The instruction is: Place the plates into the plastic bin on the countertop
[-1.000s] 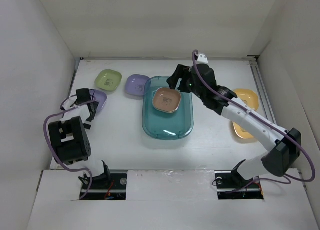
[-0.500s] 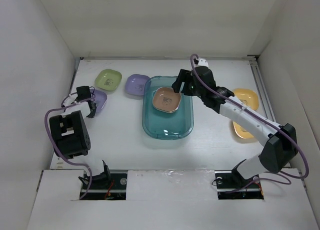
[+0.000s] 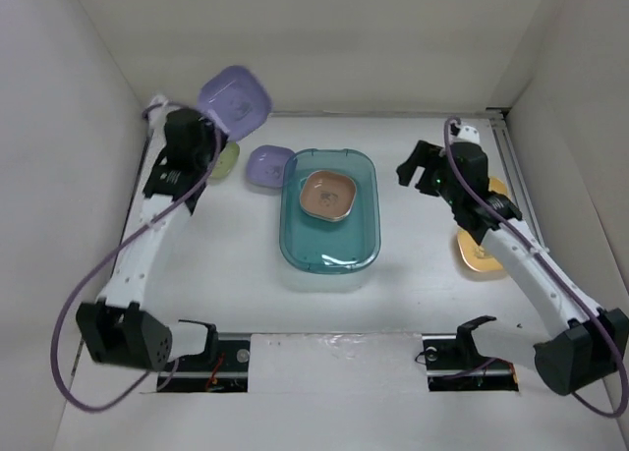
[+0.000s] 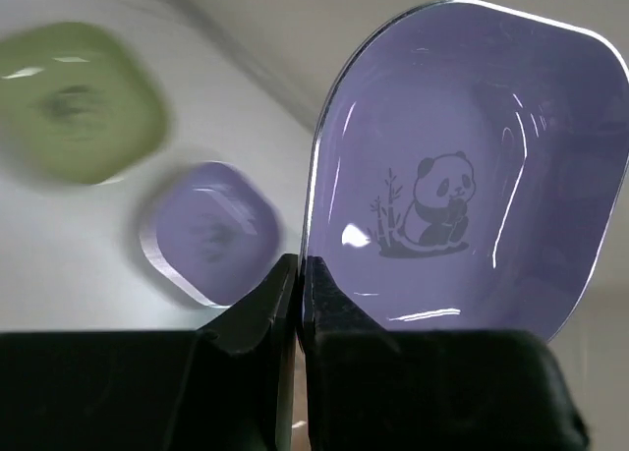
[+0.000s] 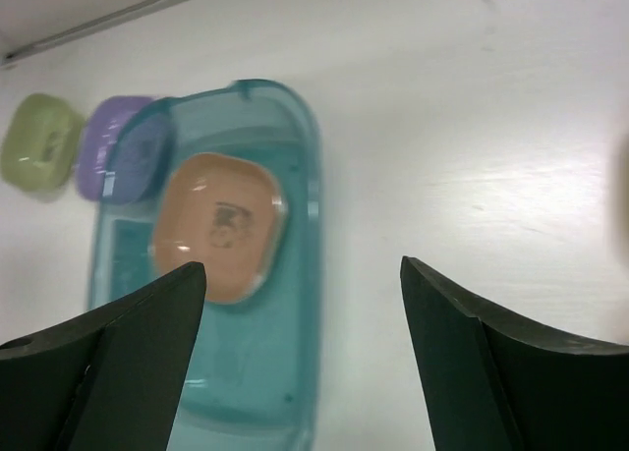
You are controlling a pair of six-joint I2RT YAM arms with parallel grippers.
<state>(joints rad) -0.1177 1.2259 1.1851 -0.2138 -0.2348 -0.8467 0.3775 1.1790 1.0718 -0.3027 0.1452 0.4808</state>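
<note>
Left claw [image 4: 298, 279]: it is pinching the held plate [image 4: 462, 176] by one thin rim edge, jaws nearly together. The plate is standing tilted on edge, high above the countertop [image 3: 236, 245] at the bin's 10 o'clock.
Right claw [image 5: 303, 274]: it is hanging wide and empty at the bin's 2 o'clock.
Bin [image 3: 329, 259]: it is sitting mid-table, carrying one pink plate [image 3: 327, 195] toward its 12 o'clock end. Its 6 o'clock half is lying free.
Plates waiting: a purple plate [image 3: 267, 164] is lying right at the bin's 10 o'clock corner, and you cannot tell whether they are touching. A green plate [image 3: 226, 159] is peeking out behind the left arm. Orange plates [image 3: 479, 258] are lying at 3 o'clock beneath the right arm.
Step, as it looks: you are carrying the held plate toward the bin.
Risk, slip: you are gripping only the lip, so a fast swing is likely to make the plate pivot or slide out.
Risk, drop: releasing from this height is asking for a bounce off the pink plate or over the rim.
Risk, sweep: lowering along the 10 o'clock line is inviting a knock against the purple plate or the bin wall.
Risk, arms: sending both claws over the bin together is courting a clash.
</note>
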